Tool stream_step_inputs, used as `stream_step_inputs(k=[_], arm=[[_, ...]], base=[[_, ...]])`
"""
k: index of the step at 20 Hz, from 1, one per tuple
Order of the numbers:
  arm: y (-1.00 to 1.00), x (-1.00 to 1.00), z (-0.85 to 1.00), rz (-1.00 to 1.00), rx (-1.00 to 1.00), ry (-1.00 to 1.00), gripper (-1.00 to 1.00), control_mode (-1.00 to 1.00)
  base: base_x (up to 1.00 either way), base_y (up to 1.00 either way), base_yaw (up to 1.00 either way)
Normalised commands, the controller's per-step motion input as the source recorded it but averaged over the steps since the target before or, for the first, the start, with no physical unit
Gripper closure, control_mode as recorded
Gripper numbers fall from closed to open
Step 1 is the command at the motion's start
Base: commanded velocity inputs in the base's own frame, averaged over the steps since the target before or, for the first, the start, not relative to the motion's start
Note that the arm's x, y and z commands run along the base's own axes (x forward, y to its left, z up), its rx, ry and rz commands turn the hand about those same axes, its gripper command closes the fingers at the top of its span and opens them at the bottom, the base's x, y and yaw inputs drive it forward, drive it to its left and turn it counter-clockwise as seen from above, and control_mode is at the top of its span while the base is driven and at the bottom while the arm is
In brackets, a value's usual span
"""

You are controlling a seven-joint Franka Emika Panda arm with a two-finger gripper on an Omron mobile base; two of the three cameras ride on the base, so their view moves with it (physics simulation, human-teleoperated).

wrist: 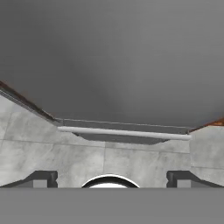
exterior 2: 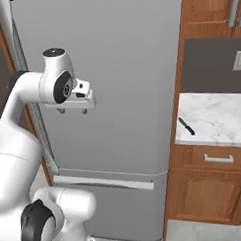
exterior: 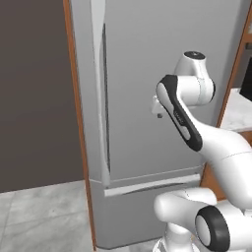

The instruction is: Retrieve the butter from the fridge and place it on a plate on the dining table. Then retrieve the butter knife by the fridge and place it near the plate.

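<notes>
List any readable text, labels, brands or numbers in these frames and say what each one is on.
None: no view carries any readable text.
The fridge doors are plain grey, without a brand mark.
The white arm and its gripper show no readable lettering.
The butter knife on the marble counter is plain dark.
The wall plate above the counter is blank.

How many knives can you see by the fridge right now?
1. The butter knife lies on the marble counter right of the fridge, near the counter's front left edge. The fridge is shut, so anything inside it is hidden.
</notes>
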Motion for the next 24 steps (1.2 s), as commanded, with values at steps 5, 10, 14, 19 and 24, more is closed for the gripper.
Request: stream_step_inputs(k=[5,10,14,19,24], arm=[[0.00,0.00,0.00,0.00,0.00,0.00,-1.00,1.00],[0.00,0.00,0.00,0.00,0.00,0.00,-1.00,1.00],[0.00,0.00,0.00,0.00,0.00,0.00,-1.00,1.00],[0.00,0.00,0.00,0.00,0.00,0.00,-1.00,1.00],[0.00,0.00,0.00,0.00,0.00,0.00,-1.00,1.00]], base=[[-0.15,0.67,0.00],[-0.05,0.53,-0.04],[-0.14,0.47,-0.13],[-0.01,0.63,-0.29],[0.00,0.60,-0.36]])
